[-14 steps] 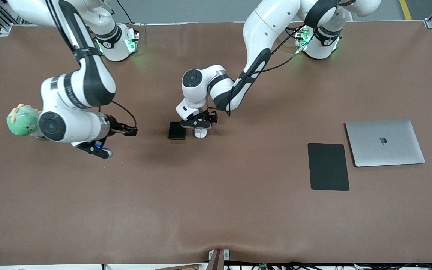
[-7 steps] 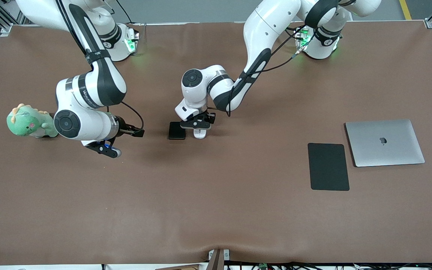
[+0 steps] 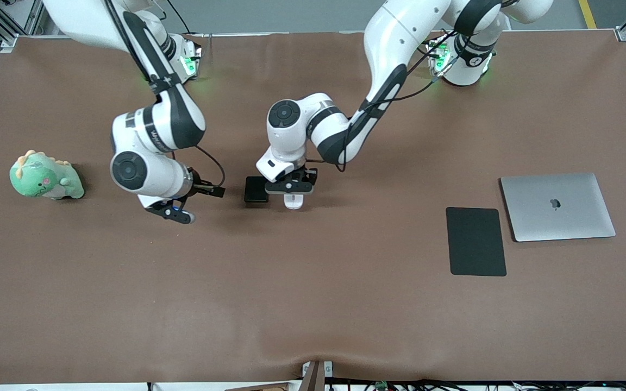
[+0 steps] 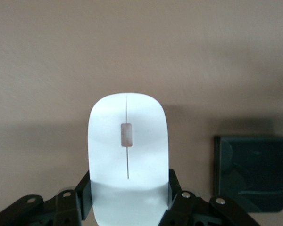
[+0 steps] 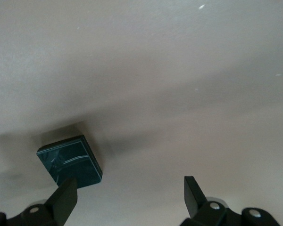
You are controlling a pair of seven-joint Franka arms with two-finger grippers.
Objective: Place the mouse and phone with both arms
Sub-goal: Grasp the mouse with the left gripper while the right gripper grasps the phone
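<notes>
Brown matte worktop [image 3: 313, 304], items listed from the front camera's edge inward.

Flat matte black rectangular pad [image 3: 476, 241]: nearest item, toward the left arm's end of the worktop.

Closed silver laptop [image 3: 557, 206]: just beside the pad, slightly farther from the camera.

Right gripper [image 3: 174, 213], black: over bare worktop near the phone, jaws spread wide with nothing between them; in the right wrist view the fingertips [image 5: 66, 200] frame brown surface, the phone just off one tip.

Small white oval computer mouse [image 3: 292, 201]: pinched at its sides by the left gripper [image 3: 289, 188], jaws pressed against it; whether it is raised off the surface cannot be told. It sits beside the phone, toward the left arm's end.

Small glossy black rectangular phone [image 3: 256, 189]: flat on the worktop, mid-table, between the two grippers.

Green plush dinosaur toy [image 3: 45, 176]: at the right arm's end, well apart from the rest.
</notes>
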